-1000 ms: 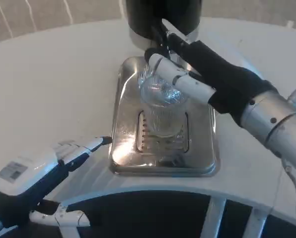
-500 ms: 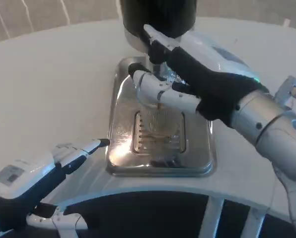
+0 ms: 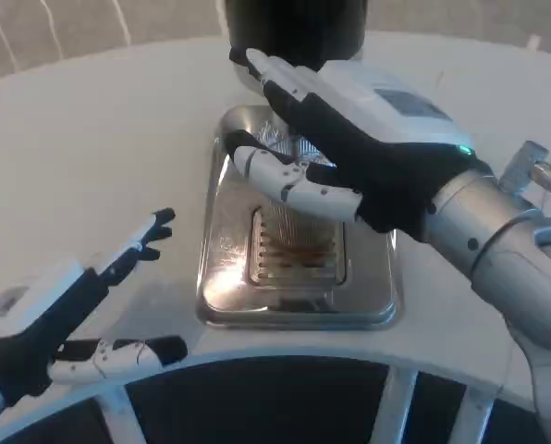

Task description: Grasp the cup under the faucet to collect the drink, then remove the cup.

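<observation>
The robot's right hand (image 3: pixel 349 148) was open above the clear plastic cup (image 3: pixel 289 153), which stood upright on the steel drip tray (image 3: pixel 229 268) beneath the black dispenser (image 3: pixel 294 28). The left hand (image 3: pixel 67 319) waited with fingers spread, well apart at the table's (image 3: pixel 91 139) near edge.

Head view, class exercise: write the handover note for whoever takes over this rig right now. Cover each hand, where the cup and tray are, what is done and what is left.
Right hand: open above the clear cup, which is on the steel drip tray below the black dispenser.
Left hand: open, holding nothing, over the table left of the tray.
Done: cup in place on the tray.
Left: collect the drink, then remove the cup. Whether any liquid is in the cup cannot be told.
</observation>
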{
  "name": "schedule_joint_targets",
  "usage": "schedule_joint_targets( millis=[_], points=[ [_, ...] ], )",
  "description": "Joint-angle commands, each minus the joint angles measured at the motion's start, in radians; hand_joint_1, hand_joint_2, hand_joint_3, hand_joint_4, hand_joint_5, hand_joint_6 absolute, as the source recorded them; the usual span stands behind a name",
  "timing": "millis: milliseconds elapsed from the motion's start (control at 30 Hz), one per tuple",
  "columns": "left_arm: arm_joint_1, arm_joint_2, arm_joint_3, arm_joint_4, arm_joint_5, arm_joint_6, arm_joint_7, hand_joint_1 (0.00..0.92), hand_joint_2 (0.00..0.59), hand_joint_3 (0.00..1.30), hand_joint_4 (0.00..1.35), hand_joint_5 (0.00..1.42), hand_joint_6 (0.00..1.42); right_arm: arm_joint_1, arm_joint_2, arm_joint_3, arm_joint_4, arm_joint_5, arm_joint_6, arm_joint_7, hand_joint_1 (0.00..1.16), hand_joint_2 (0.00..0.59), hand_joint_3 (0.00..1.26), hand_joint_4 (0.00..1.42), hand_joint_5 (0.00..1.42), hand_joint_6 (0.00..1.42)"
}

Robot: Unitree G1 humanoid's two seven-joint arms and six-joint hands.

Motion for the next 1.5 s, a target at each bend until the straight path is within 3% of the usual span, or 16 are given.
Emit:
schedule_joint_targets(
  millis=[33, 233, 400, 600, 1000, 1500],
  points=[
    [0.006, -0.065, 0.017, -0.085, -0.060, 0.114, -0.051, 0.129, 0.024, 0.00, 0.00, 0.20, 0.24, 0.026, 0.013, 0.017, -0.027, 0.005, -0.031, 0.050, 0.00, 0.489, 0.00, 0.00, 0.00, 0.00],
    [-0.022, -0.146, 0.028, -0.127, -0.051, 0.190, -0.043, 0.216, 0.021, 0.00, 0.00, 0.28, 0.28, 0.029, 0.026, 0.011, -0.030, -0.016, -0.028, 0.066, 0.00, 0.489, 0.00, 0.00, 0.00, 0.00],
    [-0.059, -0.202, 0.029, -0.093, -0.010, 0.193, -0.006, 0.271, 0.028, 0.00, 0.00, 0.29, 0.26, 0.028, 0.036, 0.002, -0.018, -0.028, -0.033, 0.075, 0.00, 0.491, 0.00, 0.00, 0.00, 0.00],
    [-0.106, -0.240, 0.014, -0.035, 0.034, 0.183, 0.033, 0.302, 0.026, 0.00, 0.00, 0.29, 0.25, 0.028, 0.044, -0.004, -0.005, -0.031, -0.040, 0.077, 0.00, 0.498, 0.00, 0.00, 0.00, 0.00],
    [-0.250, -0.283, -0.025, 0.179, 0.104, 0.127, 0.101, 0.314, 0.029, 0.00, 0.00, 0.26, 0.21, 0.028, 0.052, -0.016, 0.012, -0.031, -0.054, 0.082, 0.00, 0.502, 0.00, 0.00, 0.00, 0.00],
    [-0.409, -0.331, -0.082, 0.376, 0.152, 0.122, 0.170, 0.329, 0.033, 0.00, 0.00, 0.25, 0.20, 0.035, 0.056, -0.028, 0.023, -0.032, -0.057, 0.085, 0.00, 0.502, 0.00, 0.00, 0.00, 0.00]
  ],
)
